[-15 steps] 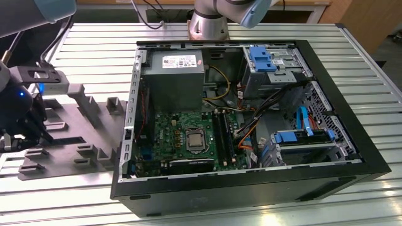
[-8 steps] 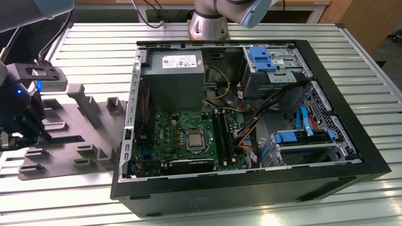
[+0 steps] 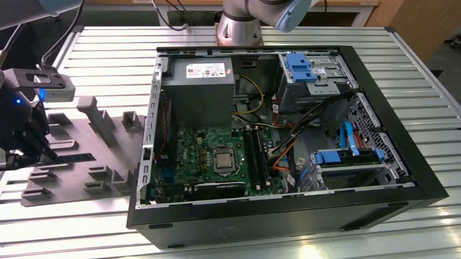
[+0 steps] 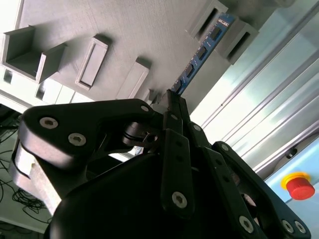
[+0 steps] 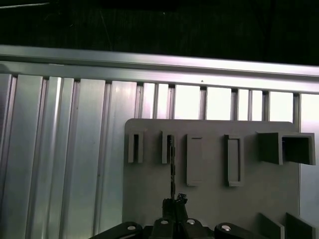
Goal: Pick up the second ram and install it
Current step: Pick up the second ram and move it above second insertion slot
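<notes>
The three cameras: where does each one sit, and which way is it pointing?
Exterior view: off the arm, above the slatted table, looking down at the open computer case and grey tray; the arm's base and hand show.
Second wrist view: on the arm, looking along the hand's fingers at the second ram they grip, above the tray.
First wrist view: on the arm, facing the tray flat-on, the ram edge-on; the hand's tips show.
Shared: all three see tray and hand.
</notes>
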`<state>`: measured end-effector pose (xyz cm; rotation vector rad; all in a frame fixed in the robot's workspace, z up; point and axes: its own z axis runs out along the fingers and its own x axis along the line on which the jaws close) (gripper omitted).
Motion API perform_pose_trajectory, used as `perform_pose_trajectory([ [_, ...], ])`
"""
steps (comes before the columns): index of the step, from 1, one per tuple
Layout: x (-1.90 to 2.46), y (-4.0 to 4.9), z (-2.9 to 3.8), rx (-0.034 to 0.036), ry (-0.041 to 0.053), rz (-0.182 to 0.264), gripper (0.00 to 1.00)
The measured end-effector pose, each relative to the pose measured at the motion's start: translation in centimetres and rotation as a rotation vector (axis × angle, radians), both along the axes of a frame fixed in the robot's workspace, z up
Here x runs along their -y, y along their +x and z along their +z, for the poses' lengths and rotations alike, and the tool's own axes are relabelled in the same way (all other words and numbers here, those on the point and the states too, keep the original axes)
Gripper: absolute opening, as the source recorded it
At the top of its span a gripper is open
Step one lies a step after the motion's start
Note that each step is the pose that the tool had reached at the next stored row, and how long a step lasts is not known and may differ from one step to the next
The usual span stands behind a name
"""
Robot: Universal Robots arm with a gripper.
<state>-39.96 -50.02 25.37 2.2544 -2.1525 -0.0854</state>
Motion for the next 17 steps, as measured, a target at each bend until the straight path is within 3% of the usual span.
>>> perform_pose_trajectory([
  [17, 0.0, 0.0, 1.59, 0.0, 0.001, 0.0, 0.12],
])
